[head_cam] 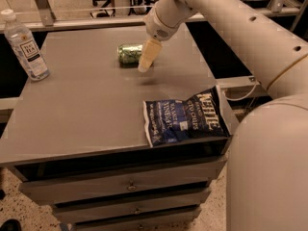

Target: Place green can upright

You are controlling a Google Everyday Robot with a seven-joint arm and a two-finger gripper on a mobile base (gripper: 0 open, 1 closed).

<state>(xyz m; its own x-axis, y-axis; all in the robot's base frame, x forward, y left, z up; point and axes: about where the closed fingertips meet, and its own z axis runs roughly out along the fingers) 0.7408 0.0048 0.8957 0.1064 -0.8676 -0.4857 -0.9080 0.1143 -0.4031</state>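
The green can (129,53) lies on its side at the back middle of the grey table (86,105), its long axis running left to right. My gripper (146,60) hangs from the white arm, pointing down, just in front of the can's right end and covering part of it. Its pale fingers (149,51) are wide open and hold nothing. The fingertip is a little above the table surface.
A clear plastic water bottle (25,46) stands at the table's back left. A blue chip bag (185,116) lies flat at the front right edge. Drawers sit below the tabletop. My white arm fills the right side of the view.
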